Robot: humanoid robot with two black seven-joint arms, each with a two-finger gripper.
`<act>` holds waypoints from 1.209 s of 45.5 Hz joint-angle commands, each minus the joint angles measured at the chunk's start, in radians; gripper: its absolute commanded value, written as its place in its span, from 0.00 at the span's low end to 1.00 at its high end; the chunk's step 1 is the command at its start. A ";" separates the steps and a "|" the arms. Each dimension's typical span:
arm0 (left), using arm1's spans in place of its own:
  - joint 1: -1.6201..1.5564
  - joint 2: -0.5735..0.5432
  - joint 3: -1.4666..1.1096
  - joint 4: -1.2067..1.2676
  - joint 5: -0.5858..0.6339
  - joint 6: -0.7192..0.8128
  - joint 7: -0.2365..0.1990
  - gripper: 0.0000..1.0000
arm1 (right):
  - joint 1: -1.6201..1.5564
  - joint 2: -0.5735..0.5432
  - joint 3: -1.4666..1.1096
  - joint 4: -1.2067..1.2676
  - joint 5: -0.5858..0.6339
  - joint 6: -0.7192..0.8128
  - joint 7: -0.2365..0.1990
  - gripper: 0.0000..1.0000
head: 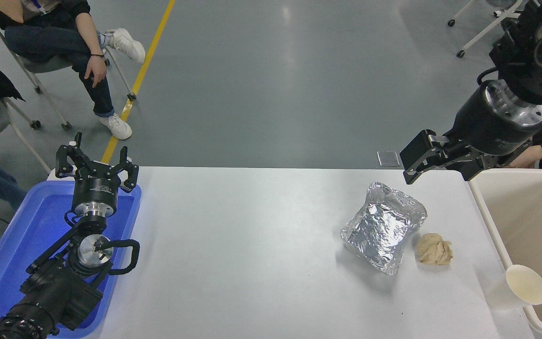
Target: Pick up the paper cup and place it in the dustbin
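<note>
The paper cup (518, 292), white with a cream inside, stands tilted at the table's front right, against the outer wall of the dustbin (487, 221). The dustbin is a big cream-beige bin at the table's right edge. My right gripper (413, 162) hangs open and empty over the table's far right edge, behind the foil container and far from the cup. My left gripper (97, 162) is open and parked over the blue tray at the lower left.
A wrinkled silver foil container (384, 226) and a small tan wad (434, 249) lie on the white table (252, 259) between my right gripper and the cup. A blue tray (12, 245) sits at the left. People sit at the far left; a person's hand (527, 157) is behind the dustbin.
</note>
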 commanded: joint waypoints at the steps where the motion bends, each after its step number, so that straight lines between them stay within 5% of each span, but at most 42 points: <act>1: 0.000 0.000 -0.001 0.000 0.000 0.000 0.000 0.99 | 0.003 -0.090 -0.034 0.008 -0.102 0.002 -0.001 1.00; 20: 0.002 0.000 -0.001 0.000 0.000 0.000 0.000 0.99 | -0.188 -0.521 -0.067 -0.010 -0.570 -0.002 0.002 1.00; 30: 0.000 0.000 -0.001 0.000 0.000 0.000 0.000 0.99 | -0.487 -0.677 0.076 -0.113 -0.742 -0.139 0.007 1.00; 45: 0.000 0.000 -0.001 0.001 0.000 0.000 0.000 0.99 | -1.101 -0.688 0.548 -0.354 -0.885 -0.298 0.009 1.00; 55: 0.000 0.000 -0.001 0.001 0.000 0.000 0.000 0.99 | -1.250 -0.631 0.617 -0.459 -0.902 -0.375 0.010 1.00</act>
